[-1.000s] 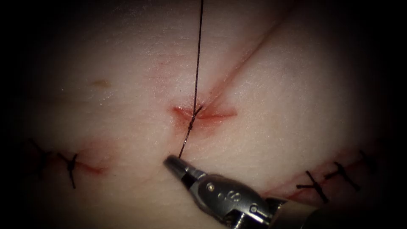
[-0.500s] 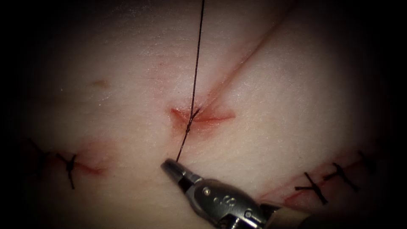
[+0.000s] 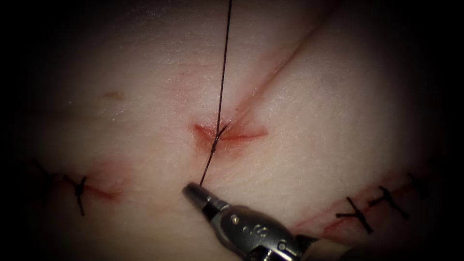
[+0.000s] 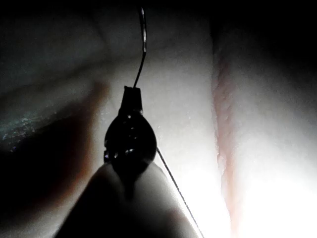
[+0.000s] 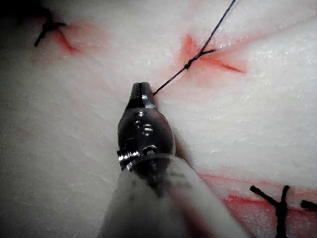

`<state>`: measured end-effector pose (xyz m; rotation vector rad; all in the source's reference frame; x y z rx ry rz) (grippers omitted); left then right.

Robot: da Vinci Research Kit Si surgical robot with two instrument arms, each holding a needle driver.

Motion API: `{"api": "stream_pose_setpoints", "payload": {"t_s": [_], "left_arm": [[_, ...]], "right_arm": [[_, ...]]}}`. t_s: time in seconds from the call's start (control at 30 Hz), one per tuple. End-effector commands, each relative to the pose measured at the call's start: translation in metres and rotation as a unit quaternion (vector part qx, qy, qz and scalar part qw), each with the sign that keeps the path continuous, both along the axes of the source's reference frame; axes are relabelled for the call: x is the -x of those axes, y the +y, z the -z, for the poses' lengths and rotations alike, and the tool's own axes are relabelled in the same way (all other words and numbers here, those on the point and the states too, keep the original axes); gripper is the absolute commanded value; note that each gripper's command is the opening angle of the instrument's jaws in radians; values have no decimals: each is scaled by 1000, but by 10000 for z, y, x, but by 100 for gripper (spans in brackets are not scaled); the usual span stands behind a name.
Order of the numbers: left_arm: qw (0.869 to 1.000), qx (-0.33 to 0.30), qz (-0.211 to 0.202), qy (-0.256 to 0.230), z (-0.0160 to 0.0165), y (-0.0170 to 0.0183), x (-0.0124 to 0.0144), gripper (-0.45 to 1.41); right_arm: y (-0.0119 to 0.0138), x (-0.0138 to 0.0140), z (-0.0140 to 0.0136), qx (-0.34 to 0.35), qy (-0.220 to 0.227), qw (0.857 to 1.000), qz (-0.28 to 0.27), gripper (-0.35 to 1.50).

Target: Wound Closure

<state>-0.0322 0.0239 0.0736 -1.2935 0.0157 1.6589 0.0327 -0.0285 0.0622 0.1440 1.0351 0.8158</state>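
1. Two thread (image 3: 223, 72) ends run past what can be followed: one leaves the endoscope view's top edge, and the left tool (image 4: 132, 94) seems to pinch thread, though it is only a dark outline.
2. Bare tissue (image 3: 338, 121) lies all around the knot (image 3: 217, 137) on the cut (image 3: 232, 131).
3. Right tool (image 3: 192, 189), jaws pressed on the thread's short end; the thread runs nearly straight across the cut.

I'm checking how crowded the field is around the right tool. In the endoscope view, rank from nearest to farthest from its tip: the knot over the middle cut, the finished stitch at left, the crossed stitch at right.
From the right tool, shut on the thread:
1. Knot, just above, over the middle cut.
2. Left stitch, far left, about level with the tip.
3. Crossed stitch, far right, slightly lower.
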Motion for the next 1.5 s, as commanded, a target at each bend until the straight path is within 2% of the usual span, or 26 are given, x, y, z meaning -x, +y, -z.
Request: {"api": "stream_pose_setpoints", "payload": {"t_s": [0.03,0.07,0.1,0.27,0.33,0.53,0.67,0.93,0.97,1.13,1.37,1.5], "left_arm": [[1000,6,-9,-8,-2,-6,7,-45],[1000,6,-13,-15,1,-12,7,-45],[999,6,-21,-24,6,-20,6,-45],[996,-10,-66,-66,25,-62,0,-45],[992,-25,-85,-89,31,-81,-5,-45],[974,-44,-148,-164,44,-130,-28,-45],[963,-36,-182,-196,48,-154,-44,-45],[928,-13,-265,-262,48,-199,-76,-45],[919,-14,-289,-270,47,-206,-79,-45],[889,-26,-358,-285,42,-233,-86,-45],[860,-41,-409,-304,37,-261,-91,-45],[835,-50,-452,-310,37,-274,-100,-45]], "right_arm": [[0,-6,-3,0,10,1000,-1,-23],[6,-5,-1,0,17,1000,-3,42],[9,-5,0,0,20,1000,-5,78],[23,-3,9,-5,43,999,5,126],[25,-2,12,-3,55,998,8,135],[27,1,23,0,83,996,20,140],[28,7,32,10,92,995,29,141],[42,50,48,34,98,993,55,141],[45,56,50,35,100,993,57,141],[70,94,60,45,108,990,74,121],[115,129,65,53,116,988,90,119],[144,141,65,62,110,986,112,111]]}}
